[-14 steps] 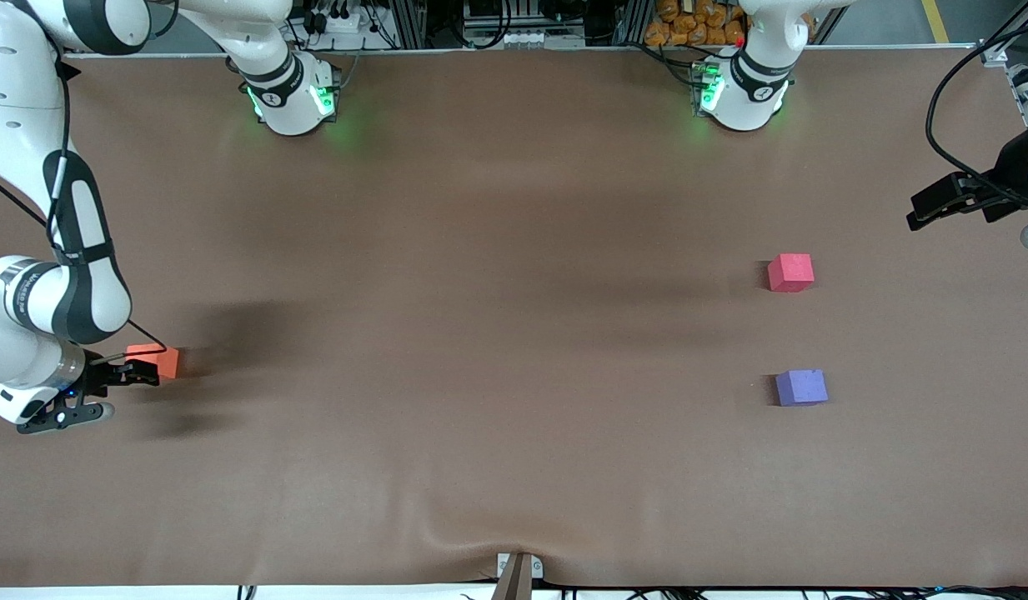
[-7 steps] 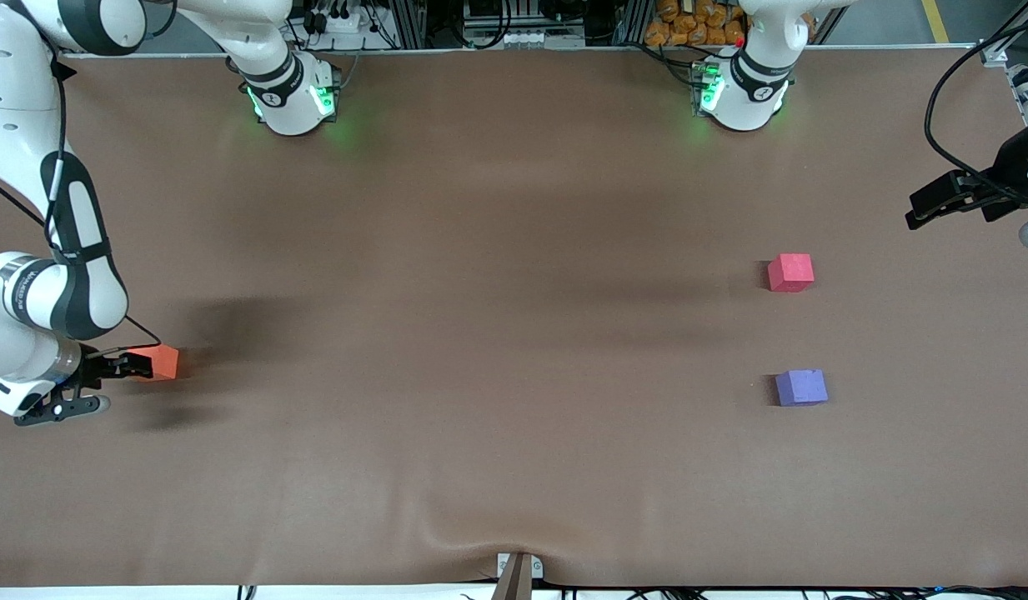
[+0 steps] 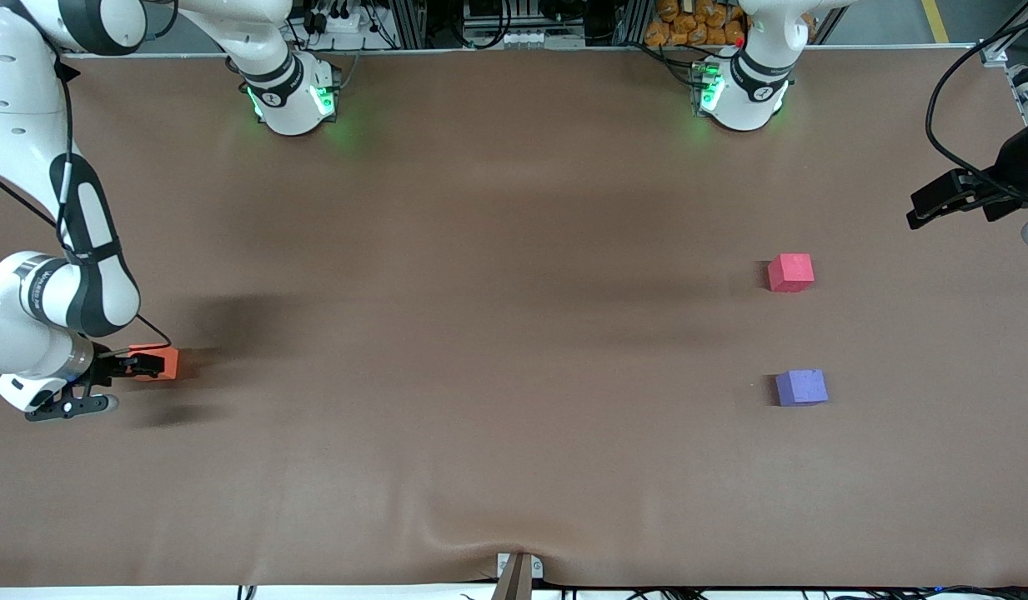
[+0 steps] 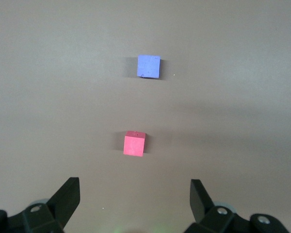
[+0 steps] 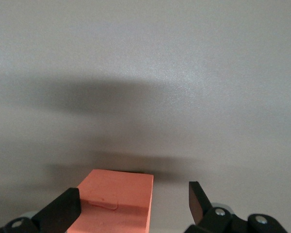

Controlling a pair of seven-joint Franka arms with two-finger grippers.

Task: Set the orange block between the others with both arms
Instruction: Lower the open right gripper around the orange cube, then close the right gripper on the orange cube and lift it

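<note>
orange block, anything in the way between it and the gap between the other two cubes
Nothing visible. The orange block sits at the right arm's end by the open right gripper; bare table runs to the gap between the red-pink cube and blue-purple cube.

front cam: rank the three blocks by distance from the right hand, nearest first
1. Orange block: at the right arm's end of the table, right at the open right hand, partly between its fingers in the right wrist view.
2. Purple block: toward the left arm's end, nearer the front camera than the pink one.
3. Pink block: toward the left arm's end too; close to purple's distance, marginally farther.
</note>
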